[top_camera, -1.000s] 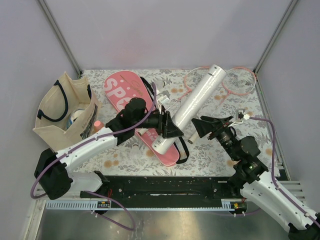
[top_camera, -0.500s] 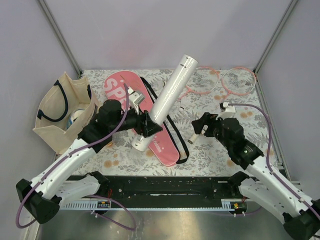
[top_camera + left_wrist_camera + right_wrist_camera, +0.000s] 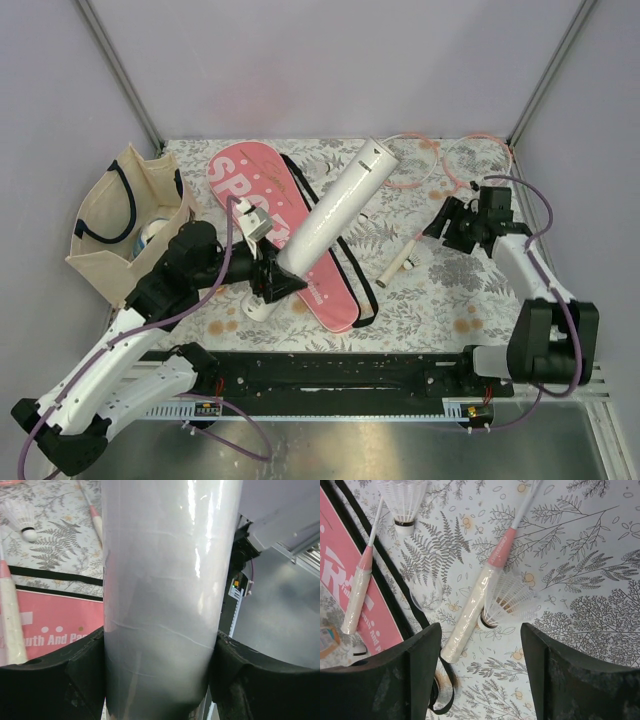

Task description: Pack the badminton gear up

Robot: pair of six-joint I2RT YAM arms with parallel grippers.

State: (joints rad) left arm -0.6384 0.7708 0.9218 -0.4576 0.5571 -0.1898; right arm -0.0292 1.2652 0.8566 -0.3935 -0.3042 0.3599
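We find the long white tube [image 3: 330, 215] slanting across the pink cover [image 3: 243, 172], its far end pointing toward the rackets [image 3: 478, 160] at the back right of the desk [image 3: 450, 300]. The left claw [image 3: 268, 282] is clenched around the tube close to its near end. In the left wrist view its black fingers [image 3: 50, 680] press on both sides of the glossy wall. We cannot tell whether the near end rests on the cover. To our mind this grip is the weak point: with so much smooth tube beyond the fingers, it may pivot or slide and swing into the cover or the tote bag [image 3: 120, 215]. Further right, the right claw [image 3: 480, 650] is released, jaws partly open, above a racket handle [image 3: 470, 612] with a shuttlecock [image 3: 512, 600] touching it. If it closes there, we think it could crush the feathers or nudge the thin handle so it rolls away. The black strap [image 3: 395, 580] lies just beside the handle and could snag.
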